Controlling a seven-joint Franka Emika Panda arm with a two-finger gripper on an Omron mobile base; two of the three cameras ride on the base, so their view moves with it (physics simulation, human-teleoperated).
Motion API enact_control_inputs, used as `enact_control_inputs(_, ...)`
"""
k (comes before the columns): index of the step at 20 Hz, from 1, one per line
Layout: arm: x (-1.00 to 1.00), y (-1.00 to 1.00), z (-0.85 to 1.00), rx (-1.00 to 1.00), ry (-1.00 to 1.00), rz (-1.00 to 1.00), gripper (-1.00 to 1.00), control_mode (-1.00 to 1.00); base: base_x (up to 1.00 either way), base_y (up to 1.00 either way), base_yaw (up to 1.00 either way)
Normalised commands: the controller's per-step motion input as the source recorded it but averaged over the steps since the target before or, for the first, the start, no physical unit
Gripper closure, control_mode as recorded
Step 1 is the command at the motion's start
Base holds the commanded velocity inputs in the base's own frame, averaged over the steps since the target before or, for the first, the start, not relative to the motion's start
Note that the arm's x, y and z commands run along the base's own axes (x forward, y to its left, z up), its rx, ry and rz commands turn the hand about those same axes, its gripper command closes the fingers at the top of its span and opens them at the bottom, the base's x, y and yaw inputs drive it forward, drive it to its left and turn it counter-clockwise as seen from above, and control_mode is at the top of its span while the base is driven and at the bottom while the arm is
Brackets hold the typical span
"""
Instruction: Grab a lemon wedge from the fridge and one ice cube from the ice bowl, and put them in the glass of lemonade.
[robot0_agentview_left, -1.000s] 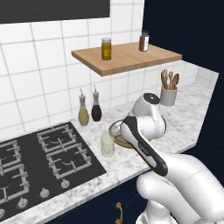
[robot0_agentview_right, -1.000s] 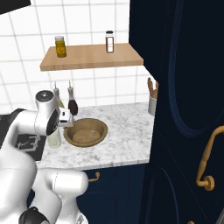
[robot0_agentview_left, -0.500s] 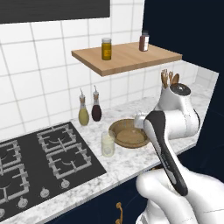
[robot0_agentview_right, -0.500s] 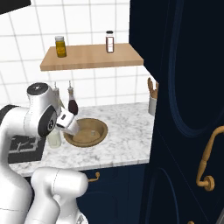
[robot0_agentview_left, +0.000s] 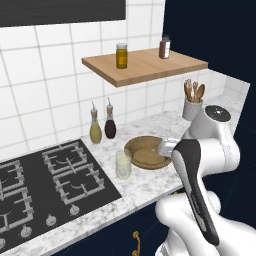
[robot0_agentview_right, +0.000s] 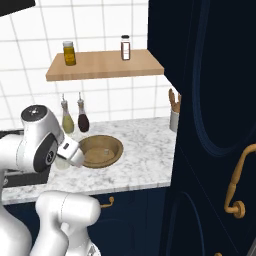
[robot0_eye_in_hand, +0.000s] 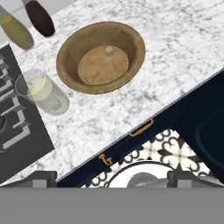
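Counted on the marble counter (robot0_agentview_left: 150, 182): one wooden bowl (robot0_agentview_left: 145, 151) containing one ice cube (robot0_eye_in_hand: 109, 51), one glass of lemonade (robot0_agentview_left: 123, 164), two spouted bottles (robot0_agentview_left: 95, 129), one utensil holder (robot0_agentview_left: 192, 106). On the shelf (robot0_agentview_left: 145, 66): two jars (robot0_agentview_left: 122, 55).

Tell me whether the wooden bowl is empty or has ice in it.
Not empty: the bowl holds one small pale cube near the upper edge of its floor, seen from the hand view. The rest of its floor is bare.

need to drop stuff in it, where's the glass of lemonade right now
The glass of lemonade stands on the marble counter, between the stove and the wooden bowl.
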Motion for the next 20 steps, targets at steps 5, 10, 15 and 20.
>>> enact_control_inputs(5, -0.24, -0.01, -0.03, 0.05, 0.0, 0.0, -1.0, 1.0, -0.31, 0.04, -0.01)
enact_control_inputs(10, 0.0, 0.0, 0.0, 0.0, 0.0, 0.0, -1.0, 1.0, -0.96, 0.71, -0.42)
enact_control_inputs(15, 0.0, 0.0, 0.0, 0.0, 0.0, 0.0, -1.0, 1.0, -0.1, 0.18, -0.84)
enact_control_inputs(20, 0.0, 0.0, 0.0, 0.0, 0.0, 0.0, -1.0, 1.0, -0.01, -0.34, -0.79)
